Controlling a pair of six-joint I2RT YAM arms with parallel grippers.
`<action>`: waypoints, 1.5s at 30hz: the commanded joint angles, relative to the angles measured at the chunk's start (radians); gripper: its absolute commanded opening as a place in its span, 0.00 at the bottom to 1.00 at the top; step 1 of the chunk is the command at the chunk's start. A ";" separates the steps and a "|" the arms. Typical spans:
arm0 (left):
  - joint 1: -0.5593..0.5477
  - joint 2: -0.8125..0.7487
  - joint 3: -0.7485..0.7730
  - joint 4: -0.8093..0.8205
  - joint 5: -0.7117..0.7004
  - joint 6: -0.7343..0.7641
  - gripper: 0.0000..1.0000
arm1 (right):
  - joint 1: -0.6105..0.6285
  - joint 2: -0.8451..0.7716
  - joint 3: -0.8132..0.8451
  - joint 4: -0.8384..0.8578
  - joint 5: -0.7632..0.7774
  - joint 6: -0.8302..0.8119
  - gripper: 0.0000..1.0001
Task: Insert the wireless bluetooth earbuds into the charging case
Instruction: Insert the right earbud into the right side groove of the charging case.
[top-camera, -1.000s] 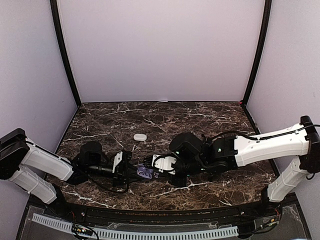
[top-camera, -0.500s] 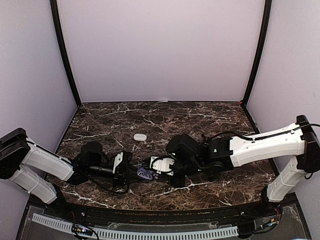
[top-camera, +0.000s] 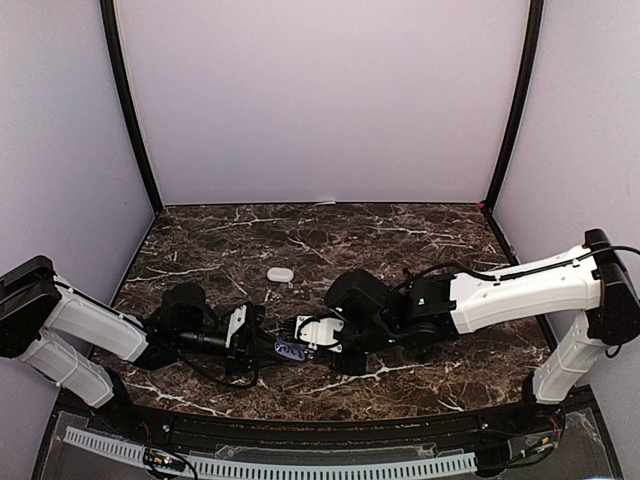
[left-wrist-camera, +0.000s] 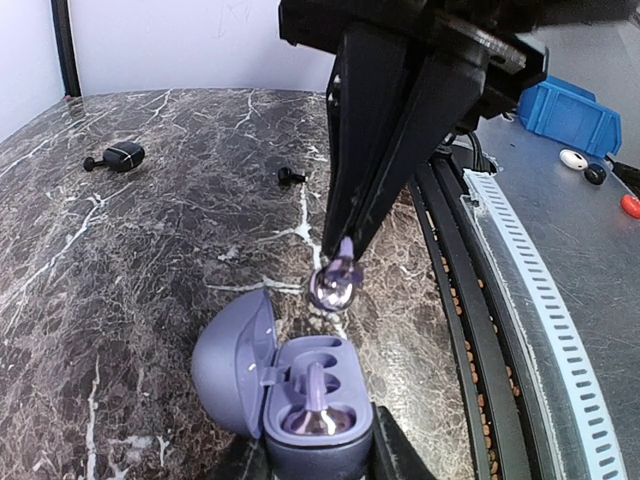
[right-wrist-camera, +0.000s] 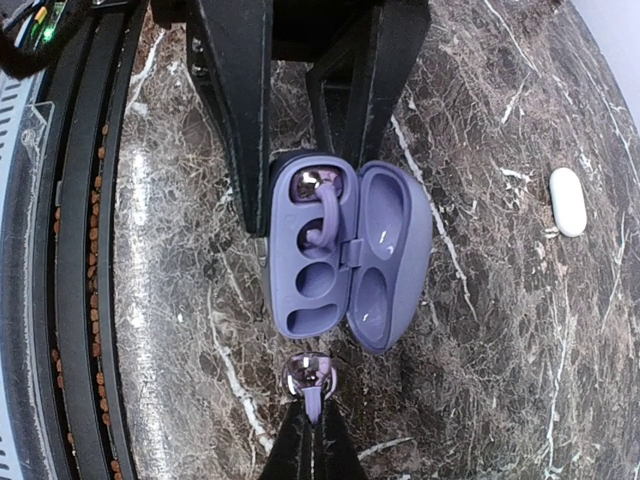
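both arms stretch low and inward, wrists facing each other. the left gripper (left-wrist-camera: 315, 455) clamps, jaws parted; the right gripper (right-wrist-camera: 312, 405) pinches nearly closed.

1 high rear camera overlooks the table (top-camera: 200, 240); 2 close, opposed wrist cameras share the purple case (right-wrist-camera: 310, 305).

Bottom edge cuts off the purple case (left-wrist-camera: 305, 395) and left pincer (left-wrist-camera: 318, 458)

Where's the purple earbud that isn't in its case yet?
In the left wrist view the purple earbud sits mid-frame, pinched by the right gripper, close by the open purple case.
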 joint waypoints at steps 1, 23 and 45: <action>-0.009 0.003 0.025 -0.003 0.028 0.016 0.04 | 0.006 0.025 0.022 0.015 -0.012 -0.013 0.00; -0.017 0.000 0.027 -0.013 0.025 0.026 0.04 | 0.006 0.051 0.071 0.008 -0.026 -0.017 0.00; -0.024 -0.002 0.022 0.001 0.051 0.031 0.04 | 0.006 0.106 0.104 0.000 -0.040 -0.020 0.00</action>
